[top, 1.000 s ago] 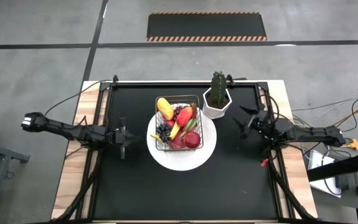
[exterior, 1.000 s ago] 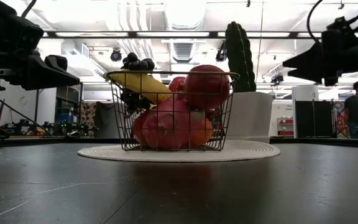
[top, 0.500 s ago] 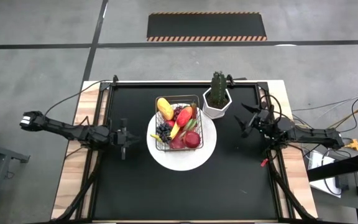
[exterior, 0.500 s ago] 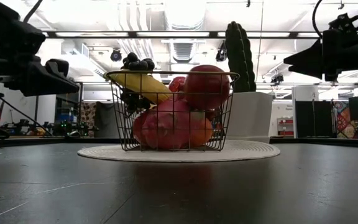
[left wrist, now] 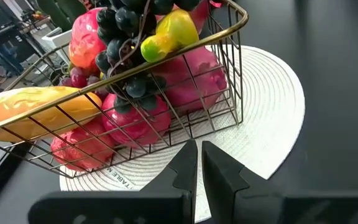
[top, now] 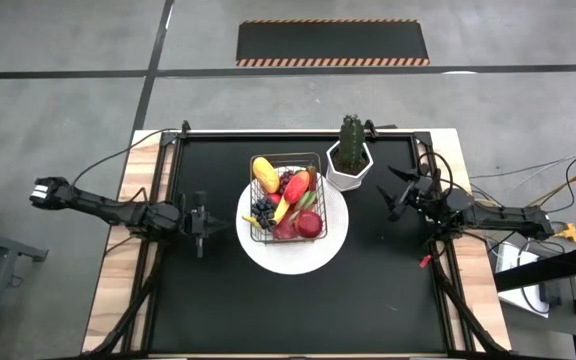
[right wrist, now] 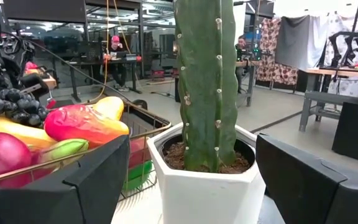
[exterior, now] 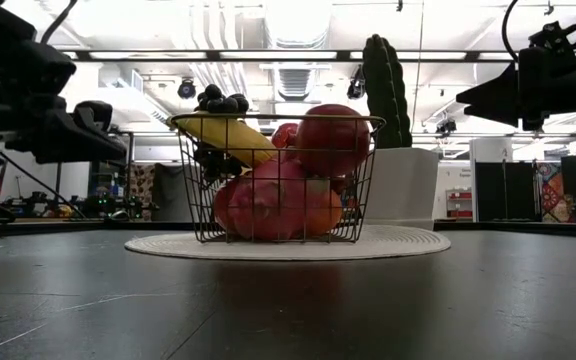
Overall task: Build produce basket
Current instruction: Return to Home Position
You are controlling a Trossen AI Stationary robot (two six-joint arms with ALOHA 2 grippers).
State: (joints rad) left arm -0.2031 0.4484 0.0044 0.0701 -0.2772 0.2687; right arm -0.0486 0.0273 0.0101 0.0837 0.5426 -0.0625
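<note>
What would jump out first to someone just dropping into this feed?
The wire basket, heaped with toy produce, sits on a white plate at mid-table. A tall cactus in a white pot stands beside the plate, toward the right arm. That arm's jaws are open near the pot, while the left arm sits on the plate's other side with jaws shut.

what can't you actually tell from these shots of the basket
- The lower produce: high view, top fruit cover it; low view, front fruit block the rest.
- The cactus pot: low view, left side behind the basket.
- Lettering on the plate: left wrist view, partly behind the left gripper.
</note>
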